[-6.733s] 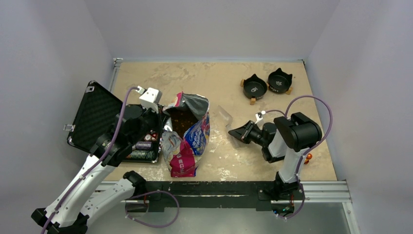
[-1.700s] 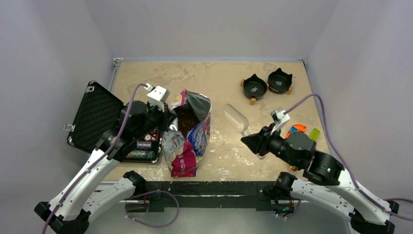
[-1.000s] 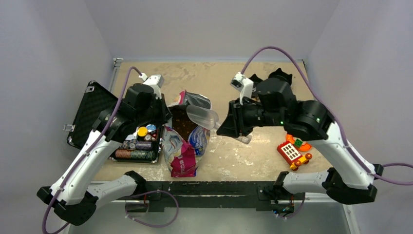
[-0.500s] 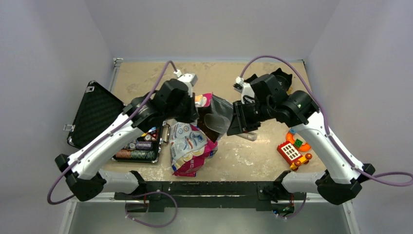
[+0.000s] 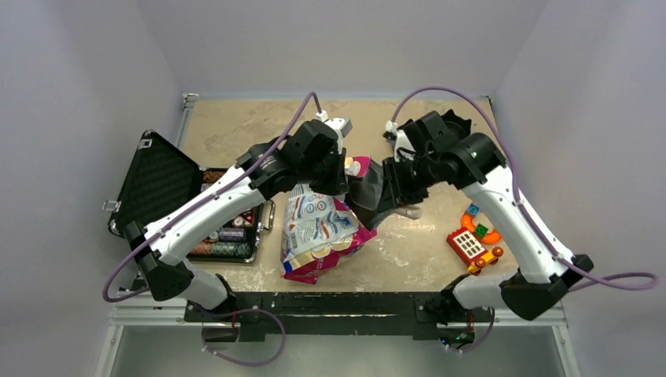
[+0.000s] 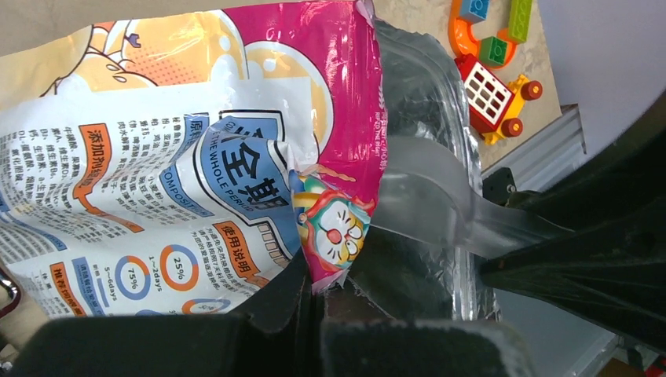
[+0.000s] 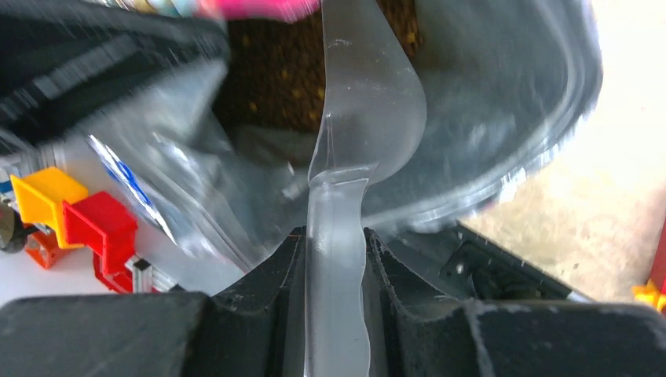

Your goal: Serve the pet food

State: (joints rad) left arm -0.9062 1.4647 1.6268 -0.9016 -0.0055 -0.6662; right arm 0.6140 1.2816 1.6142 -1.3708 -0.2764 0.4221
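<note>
Left claw is clenched on the pink rim of the foil bag, holding its mouth open toward the right arm; the bag leans on the surface near centre. Right claw grips the handle of the clear scoop, whose bowl end is inside the bag mouth. Kibble is in the bag beside the scoop's far end; can't tell if any is in the scoop.

Bag pulled right; scoop now inside
</note>
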